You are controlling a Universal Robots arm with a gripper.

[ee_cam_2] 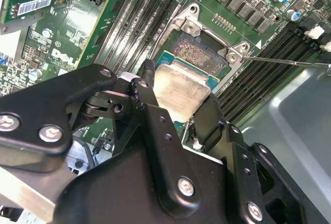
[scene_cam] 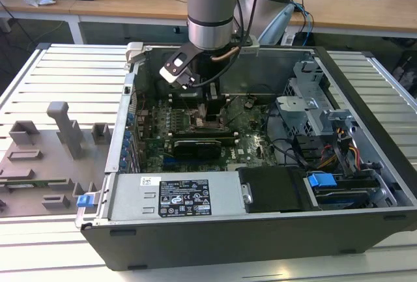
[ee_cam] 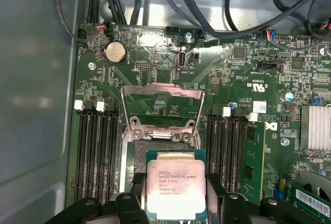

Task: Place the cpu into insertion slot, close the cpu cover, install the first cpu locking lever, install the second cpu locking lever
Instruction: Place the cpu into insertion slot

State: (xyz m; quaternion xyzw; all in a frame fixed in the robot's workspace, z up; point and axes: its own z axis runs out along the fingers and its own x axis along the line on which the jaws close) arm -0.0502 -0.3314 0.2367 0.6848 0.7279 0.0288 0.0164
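Pinches the cpu (ee_cam: 176, 187), a small flat square chip with a silvery-grey metal top plate on a green base, by two opposite edges. Clamps it between the black metal fingers (ee_cam_2: 145, 84) of the gripper (ee_cam: 176, 206), pressed in against the chip from either side. Holds the chip over the near part of the insertion slot (ee_cam: 138, 154), a square socket with a dark centre and a metal rim. Leaves the slot's pin field (ee_cam_2: 199, 53) uncovered beyond the chip in the second wrist view. Cannot tell whether the chip's lower edge touches the socket.

Just beyond the slot: the cpu cover (ee_cam: 163, 90), a thin silvery metal frame with a large window, flipped open on its hinge. Beside one corner of the socket: a thin steel locking lever (ee_cam_2: 282, 61), unlatched and angled out over the memory slots. On either side of the socket: rows of long narrow black memory slots (ee_cam: 95, 146). Further out on the green motherboard (ee_cam: 155, 66): a round silver coin battery (ee_cam: 116, 51).

In the exterior view, reaches down with the grey robot arm (scene_cam: 208, 8) into an open black computer case (scene_cam: 260, 236) lying on its side. Keeps the gripper low over the board, near the case's far wall. On the near side of the case: a silver power supply box (scene_cam: 130, 197) with a black label. To the exterior view's left, on the slatted metal table (scene_cam: 65, 67): a grey fixture plate (scene_cam: 39, 165) with upright blocks.
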